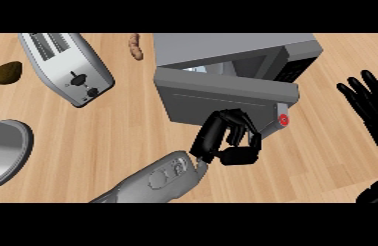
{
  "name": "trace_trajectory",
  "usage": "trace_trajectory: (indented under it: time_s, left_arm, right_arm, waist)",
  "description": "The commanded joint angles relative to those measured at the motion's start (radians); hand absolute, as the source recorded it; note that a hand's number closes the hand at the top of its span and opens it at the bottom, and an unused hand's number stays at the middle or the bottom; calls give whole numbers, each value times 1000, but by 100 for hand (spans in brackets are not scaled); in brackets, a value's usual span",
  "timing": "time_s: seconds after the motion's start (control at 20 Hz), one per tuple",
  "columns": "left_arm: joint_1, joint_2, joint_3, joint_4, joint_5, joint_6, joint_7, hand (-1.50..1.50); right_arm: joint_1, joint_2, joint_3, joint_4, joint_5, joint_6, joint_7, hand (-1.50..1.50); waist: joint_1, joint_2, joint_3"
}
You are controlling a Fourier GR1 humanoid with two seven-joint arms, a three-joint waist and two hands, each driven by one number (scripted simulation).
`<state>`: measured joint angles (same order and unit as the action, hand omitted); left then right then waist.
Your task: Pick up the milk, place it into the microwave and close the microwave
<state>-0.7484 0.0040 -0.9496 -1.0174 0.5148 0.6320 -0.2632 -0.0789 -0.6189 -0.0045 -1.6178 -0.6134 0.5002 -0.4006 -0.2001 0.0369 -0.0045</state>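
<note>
My left hand [230,140], fingers curled and holding nothing, presses the microwave door [221,96]; my right hand [363,97] rests open at the counter's right edge.

Toaster [66,67] left of microwave [236,65], both on counter [111,135].

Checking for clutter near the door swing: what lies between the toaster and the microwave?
In the head view, a small brown item lies on the counter between the toaster and the microwave.

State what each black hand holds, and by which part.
Nothing is visibly held. The left hand is curled against the grey microwave door; the right hand rests open at the right edge.
</note>
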Motion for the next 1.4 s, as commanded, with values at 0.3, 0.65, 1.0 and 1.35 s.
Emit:
trace_trajectory:
  time_s: [0.3,0.65,1.0,1.35]
  left_arm:
    - [-166,-4,121,122,167,58,-15,150]
    - [-185,-4,204,159,267,36,-127,150]
    - [-187,-4,207,189,322,15,-194,150]
    - [-188,-4,201,211,364,11,-246,150]
  right_arm:
    - [-34,-31,-1,-34,-110,54,57,-150]
    - [-61,-55,-18,-34,-157,56,87,-150]
    - [-84,-86,-39,-54,-195,63,109,-150]
    - [-105,-105,-47,-59,-233,69,132,-150]
  waist:
    - [-68,21,-1]
    - [-85,43,-2]
    - [-99,43,-1]
    - [-109,51,1]
